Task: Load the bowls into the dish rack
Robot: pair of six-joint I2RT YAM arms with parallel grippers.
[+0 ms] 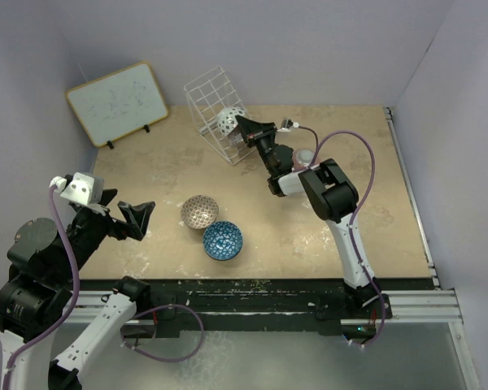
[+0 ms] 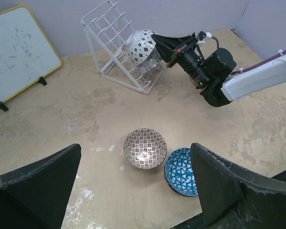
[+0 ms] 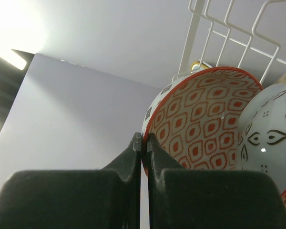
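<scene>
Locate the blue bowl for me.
In the top view, the blue bowl sits on the table near its front edge, slightly left of centre, right beside the brown patterned bowl behind it.

Left gripper [image 1: 138,219]: fingers spread wide; bare tabletop [image 2: 86,109] ahead, brown-patterned bowl [image 2: 145,148] and blue bowl [image 2: 183,171] side by side just beyond the tips. Right gripper [image 3: 144,139]: red-patterned bowl [image 3: 200,119] pinched at its tips blocks ahead, dish rack [image 3: 188,38] wires above, white leaf-patterned bowl [image 3: 271,133] crowding right; open air left.
</scene>
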